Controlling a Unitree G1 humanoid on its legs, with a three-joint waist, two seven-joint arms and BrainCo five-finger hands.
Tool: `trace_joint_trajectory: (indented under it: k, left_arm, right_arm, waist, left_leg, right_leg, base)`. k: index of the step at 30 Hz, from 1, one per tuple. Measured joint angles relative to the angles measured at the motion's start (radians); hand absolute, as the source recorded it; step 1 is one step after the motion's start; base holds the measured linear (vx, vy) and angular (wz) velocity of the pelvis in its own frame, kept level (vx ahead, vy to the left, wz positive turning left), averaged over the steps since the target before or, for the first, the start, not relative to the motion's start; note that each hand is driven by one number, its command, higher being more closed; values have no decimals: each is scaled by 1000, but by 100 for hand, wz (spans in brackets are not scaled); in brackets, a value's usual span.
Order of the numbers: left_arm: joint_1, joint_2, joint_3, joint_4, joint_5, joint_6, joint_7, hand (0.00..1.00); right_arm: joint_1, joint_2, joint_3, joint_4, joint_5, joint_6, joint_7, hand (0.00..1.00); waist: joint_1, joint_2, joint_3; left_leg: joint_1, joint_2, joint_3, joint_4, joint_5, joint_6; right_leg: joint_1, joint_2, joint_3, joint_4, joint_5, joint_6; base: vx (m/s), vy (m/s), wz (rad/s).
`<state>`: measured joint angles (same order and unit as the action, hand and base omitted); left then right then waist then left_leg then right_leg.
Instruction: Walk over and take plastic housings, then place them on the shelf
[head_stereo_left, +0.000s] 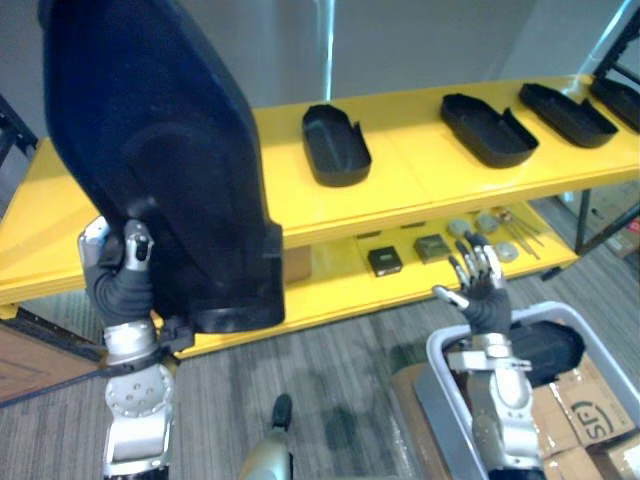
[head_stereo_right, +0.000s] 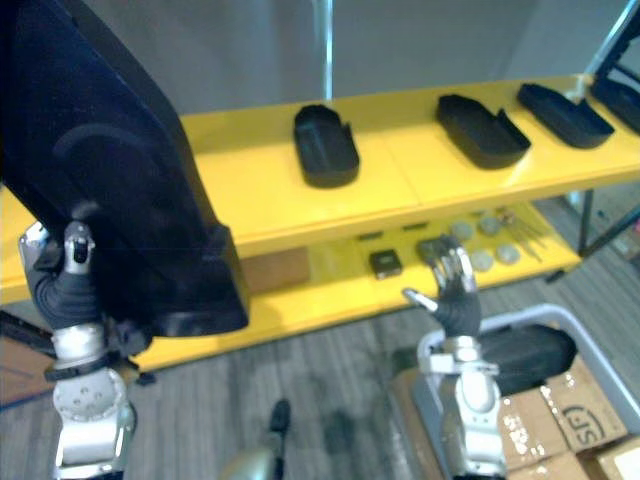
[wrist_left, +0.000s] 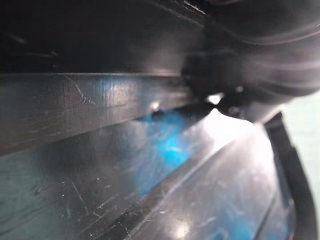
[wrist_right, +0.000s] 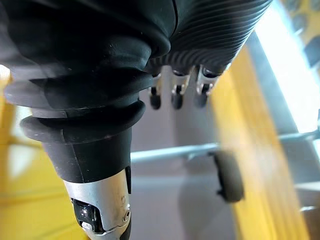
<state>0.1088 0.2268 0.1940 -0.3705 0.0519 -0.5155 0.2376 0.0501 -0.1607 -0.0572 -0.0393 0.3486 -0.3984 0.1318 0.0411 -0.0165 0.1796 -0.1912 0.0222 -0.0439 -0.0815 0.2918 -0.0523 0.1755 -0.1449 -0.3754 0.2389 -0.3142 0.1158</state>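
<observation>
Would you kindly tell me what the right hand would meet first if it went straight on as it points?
Probably the lower yellow shelf, near the round discs lying just beyond the open right hand; depth is unclear, so this is a guess.

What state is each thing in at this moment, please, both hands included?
Left hand: fingers shut on the held housing.
Held housing: lifted on end, clear of the shelf.
Right hand: open, empty, raised above the bin.
Shelf housings: four lying hollow side up, spaced apart.
Bin: holds one spare housing.
</observation>
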Motion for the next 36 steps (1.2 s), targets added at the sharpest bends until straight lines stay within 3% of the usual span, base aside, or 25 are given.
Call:
trace_joint_trajectory:
  k: [3,11,16,17,18,19,20,21,22,23,24,25,27,31,32,33,34,36]
  left_arm:
    - [28,-2,0,-1,-10,0,-17,100]
    - [135,-117,4,-2,-31,0,24,100]
    - [147,-137,55,-47,5,-13,31,100]
    - [141,-135,72,-65,5,-18,28,100]
    - [135,-137,91,-81,6,-35,30,100]
    - [128,-135,97,-78,6,-37,28,100]
    - [123,-126,105,-79,5,-38,25,100]
    - [121,-103,106,-81,6,-39,24,100]
    - [120,-90,106,-82,6,-38,25,100]
    - [113,-71,107,-82,5,-38,26,100]
    - [96,-51,109,-81,3,-34,28,100]
    - [58,-36,111,-74,-16,-22,34,100]
    - [2,-34,110,-38,-19,-2,37,100]
    - [-6,-36,109,17,-15,57,75,100]
    - [1,-37,107,17,-13,70,83,100]
    - [15,-46,105,17,-13,77,97,100]
    - [27,-54,101,17,-13,81,102,100]
    - [85,-105,100,16,-5,83,111,100]
  right_arm:
    - [14,-1,1,0,-9,0,1,0]
    - [46,38,1,0,12,-27,29,0]
    - [51,84,22,-1,12,-58,-7,0]
    - [45,91,21,-2,10,-64,-28,0]
    - [38,87,21,-2,3,-75,-65,0]
    - [35,87,21,-1,-1,-79,-73,0]
    - [35,90,21,-1,-10,-90,-90,0]
    - [31,93,20,-2,-11,-108,-94,0]
    - [28,93,17,-2,-12,-112,-94,0]
    - [23,93,14,-2,-17,-118,-92,0]
    - [16,93,12,-3,-31,-121,-89,0]
    - [-11,92,8,-17,-47,-121,-82,0]
    - [-27,87,-1,-46,-47,-123,-61,0]
    - [-48,57,29,-87,4,-123,36,0]
    - [-55,50,59,-102,36,-123,69,0]
    - [-76,43,97,-106,57,-124,91,0]
    - [-84,39,121,-105,73,-124,102,0]
    - [-139,32,204,-97,93,-119,120,0]
  waist:
    - [-1,22,14]
    - [1,22,23]
    - [10,-12,42]
    - [10,-34,56]
    - [9,-33,66]
    - [8,-27,71]
    - [2,-18,70]
    - [-3,-10,65]
    - [-4,-10,65]
    - [-5,-5,64]
    - [-9,-3,62]
    - [-6,-4,60]
    - [-12,0,62]
    - [-21,-5,55]
    - [-19,-17,38]
    - [-17,-30,23]
    - [-12,-21,13]
    - [27,28,-29]
  left_leg:
    - [0,9,1,0,-8,7]
    - [19,5,25,0,-14,7]
    - [48,-55,25,9,-34,24]
    - [32,-76,41,73,-73,45]
    - [-21,-87,65,234,-180,46]
    - [-24,-89,62,269,-208,44]
    - [-13,-88,51,281,-231,52]
    - [25,-83,47,252,-236,55]
    - [47,-81,43,226,-237,57]
    - [68,-69,28,202,-237,58]
    - [82,-60,20,184,-237,73]
    - [89,-48,16,177,-244,82]
    - [96,-47,-8,174,-249,84]
    - [157,-53,-39,158,-271,64]
    - [154,-64,-62,156,-287,47]
    - [157,-69,-79,145,-299,38]
    - [156,-63,-86,139,-301,33]
    - [154,-19,-92,114,-294,7]
  right_leg:
    - [1,10,1,0,0,1]
    - [3,-6,20,16,-3,4]
    - [45,-74,-16,37,-45,-6]
    - [62,-101,-29,39,-50,-13]
    - [52,-121,-24,144,-44,-25]
    - [26,-134,-5,229,-29,-51]
    - [-53,-150,36,393,38,-155]
    - [-114,-160,71,514,161,-195]
    - [-142,-165,85,565,231,-188]
    - [-166,-165,97,610,218,-168]
    - [-197,-149,114,580,118,-137]
    - [-229,-101,134,444,32,-105]
    - [-249,-67,141,301,32,-94]
    - [-261,-35,186,126,74,-56]
    - [-244,-26,183,38,113,-68]
    - [-217,-18,182,-25,190,-47]
    - [-205,-9,174,-54,220,-39]
    - [-169,34,129,-146,278,-49]
  base:
    - [-101,-6,-1]
    - [-22,-6,-7]
    - [37,7,17]
    - [109,68,18]
    - [130,77,20]
    - [140,101,23]
    - [159,155,24]
    - [182,172,19]
    - [213,119,17]
    - [215,56,14]
    - [239,49,13]
    - [187,38,12]
    - [202,-3,28]
    - [187,-84,36]
    - [224,-270,59]
    - [186,-263,61]
    - [251,-317,40]
    - [252,-218,19]
